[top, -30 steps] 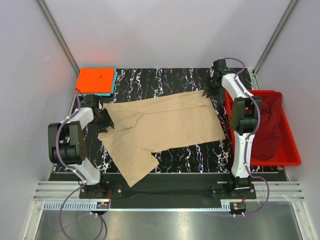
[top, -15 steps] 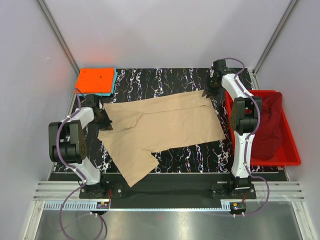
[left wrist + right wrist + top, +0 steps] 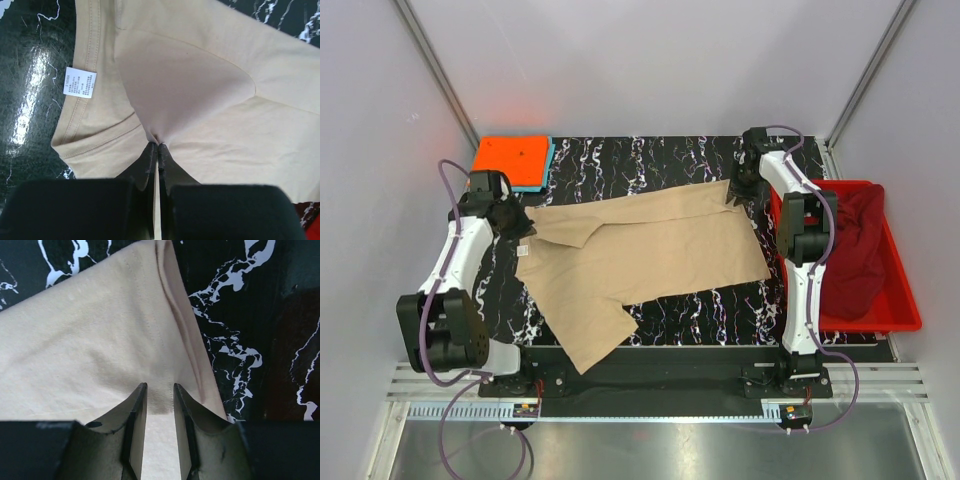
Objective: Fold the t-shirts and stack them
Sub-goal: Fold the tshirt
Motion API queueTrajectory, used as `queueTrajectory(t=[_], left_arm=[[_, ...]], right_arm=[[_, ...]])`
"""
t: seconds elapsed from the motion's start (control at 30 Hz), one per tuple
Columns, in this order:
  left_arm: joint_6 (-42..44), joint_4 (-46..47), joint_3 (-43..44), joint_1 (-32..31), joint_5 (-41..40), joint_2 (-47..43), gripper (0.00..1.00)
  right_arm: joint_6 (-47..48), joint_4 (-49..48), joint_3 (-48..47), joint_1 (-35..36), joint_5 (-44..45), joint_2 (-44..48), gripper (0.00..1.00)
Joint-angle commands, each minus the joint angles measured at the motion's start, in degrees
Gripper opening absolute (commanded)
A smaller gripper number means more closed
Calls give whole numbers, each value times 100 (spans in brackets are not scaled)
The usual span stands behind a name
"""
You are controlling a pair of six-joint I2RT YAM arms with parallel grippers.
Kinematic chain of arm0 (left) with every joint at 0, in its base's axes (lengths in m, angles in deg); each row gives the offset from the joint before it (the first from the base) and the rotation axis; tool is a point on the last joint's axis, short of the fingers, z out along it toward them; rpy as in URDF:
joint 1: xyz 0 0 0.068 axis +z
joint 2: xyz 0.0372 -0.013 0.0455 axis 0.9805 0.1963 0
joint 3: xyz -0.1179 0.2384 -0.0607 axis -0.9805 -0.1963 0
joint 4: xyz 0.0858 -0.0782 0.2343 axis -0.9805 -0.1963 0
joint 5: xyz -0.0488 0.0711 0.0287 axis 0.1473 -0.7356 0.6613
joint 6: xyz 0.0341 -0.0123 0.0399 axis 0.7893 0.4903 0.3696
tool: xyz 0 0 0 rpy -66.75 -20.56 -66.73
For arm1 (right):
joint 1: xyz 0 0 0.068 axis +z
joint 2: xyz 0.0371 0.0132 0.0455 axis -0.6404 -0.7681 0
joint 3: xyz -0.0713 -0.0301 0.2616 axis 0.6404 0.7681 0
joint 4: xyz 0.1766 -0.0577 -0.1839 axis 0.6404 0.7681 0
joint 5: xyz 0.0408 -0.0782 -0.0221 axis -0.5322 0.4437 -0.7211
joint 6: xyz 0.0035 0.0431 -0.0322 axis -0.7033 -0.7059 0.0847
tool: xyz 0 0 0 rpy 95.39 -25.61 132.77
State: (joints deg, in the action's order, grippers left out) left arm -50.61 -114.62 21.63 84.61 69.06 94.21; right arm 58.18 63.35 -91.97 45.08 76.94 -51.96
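A large tan t-shirt (image 3: 650, 250) lies spread on the black marbled table, one sleeve pointing to the near edge. My left gripper (image 3: 520, 228) is at its left end beside the collar, shut on a pinch of tan cloth (image 3: 159, 146); the neck label (image 3: 80, 82) shows to the left. My right gripper (image 3: 733, 195) is at the shirt's far right corner, jaws apart with the hem (image 3: 160, 386) lying between them. A folded orange t-shirt (image 3: 510, 160) sits on a light blue one (image 3: 549, 165) at the far left. A maroon t-shirt (image 3: 855, 250) is bunched in the bin.
A red plastic bin (image 3: 900, 312) stands at the table's right edge, close beside the right arm. Grey walls enclose the table on three sides. Bare marbled table (image 3: 650, 160) shows behind the tan shirt and along its near right side.
My left gripper has shut on the tan cloth and the left arm has stretched toward the back, tugging the shirt's left end up a little. The right gripper shifted only slightly.
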Motion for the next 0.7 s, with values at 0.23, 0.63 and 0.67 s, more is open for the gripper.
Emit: queueTrajectory(t=[0.23,0.63,0.67], left_arm=[[-279,-377,-130,-5,258,-604,0],[-446,-439,-490,-31,293,-956,0],[-446,-386,-560,-40,311,-973,0]], right_arm=[[-245,171,229,19,69,327,38],[-887,-216,819,2,446,890,50],[-896,-251,872,-7,455,916,49]])
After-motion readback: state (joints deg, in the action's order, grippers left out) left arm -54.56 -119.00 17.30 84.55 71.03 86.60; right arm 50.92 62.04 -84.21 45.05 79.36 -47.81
